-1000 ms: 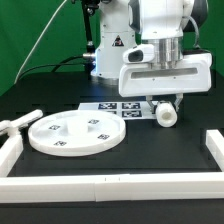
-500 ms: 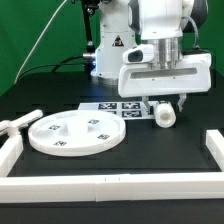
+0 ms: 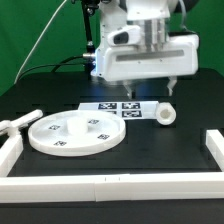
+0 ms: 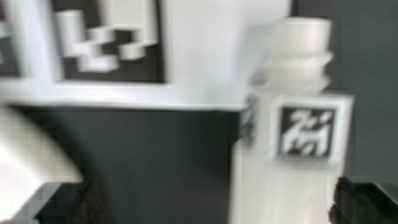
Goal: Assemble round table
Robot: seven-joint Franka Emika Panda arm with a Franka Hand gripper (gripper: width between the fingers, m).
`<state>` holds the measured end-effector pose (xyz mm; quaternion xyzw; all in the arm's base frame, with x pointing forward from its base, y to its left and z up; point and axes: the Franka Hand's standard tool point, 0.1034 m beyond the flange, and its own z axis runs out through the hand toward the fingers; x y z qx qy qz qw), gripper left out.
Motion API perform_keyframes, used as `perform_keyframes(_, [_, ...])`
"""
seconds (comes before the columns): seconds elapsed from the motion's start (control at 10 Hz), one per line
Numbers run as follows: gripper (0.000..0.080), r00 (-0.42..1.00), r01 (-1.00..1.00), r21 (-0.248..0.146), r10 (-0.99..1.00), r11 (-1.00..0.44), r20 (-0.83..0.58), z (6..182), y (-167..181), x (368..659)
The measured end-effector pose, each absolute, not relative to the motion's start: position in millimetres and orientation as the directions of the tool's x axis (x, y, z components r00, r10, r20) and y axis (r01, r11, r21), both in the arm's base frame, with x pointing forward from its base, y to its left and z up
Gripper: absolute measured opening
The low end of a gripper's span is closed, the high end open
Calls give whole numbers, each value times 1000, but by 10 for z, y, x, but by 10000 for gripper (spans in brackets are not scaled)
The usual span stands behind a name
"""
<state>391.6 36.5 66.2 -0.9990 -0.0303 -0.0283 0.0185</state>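
The large round rimmed disc [image 3: 74, 133] lies flat on the black table toward the exterior view's left, tags facing up. The short thick leg [image 3: 165, 115] lies on its side to the disc's right, just off the marker board [image 3: 118, 108]. My gripper [image 3: 153, 88] hangs open and empty above the marker board, up and to the left of the leg. In the wrist view the leg [image 4: 294, 130] shows its tag below my gripper [image 4: 210, 205], nearer one dark fingertip [image 4: 365, 200]. The disc's rim [image 4: 25, 150] shows at the edge. I cannot make out the cross-shaped foot for certain.
Long white border bars run along the front [image 3: 110, 185], the exterior view's right [image 3: 212, 148] and left [image 3: 10, 152]. A small white part [image 3: 18, 122] lies at the far left behind the left bar. The robot base [image 3: 110, 50] stands behind the marker board.
My gripper has risen from table level beside the leg and shifted toward the exterior view's left. The leg and the disc have stayed where they were.
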Motion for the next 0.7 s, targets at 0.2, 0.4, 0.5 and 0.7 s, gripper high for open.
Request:
perform_keyframes(0.2, [649, 993, 95, -34, 92, -995, 78, 725, 308, 4057])
perform_keyframes(0.4, [649, 993, 96, -33, 93, -995, 79, 721, 310, 4061])
perform_keyframes(0.5, [649, 993, 96, -34, 93, -995, 79, 720, 311, 4061])
perform_keyframes(0.7, [649, 967, 244, -16, 242, -970, 76, 698, -52, 4111])
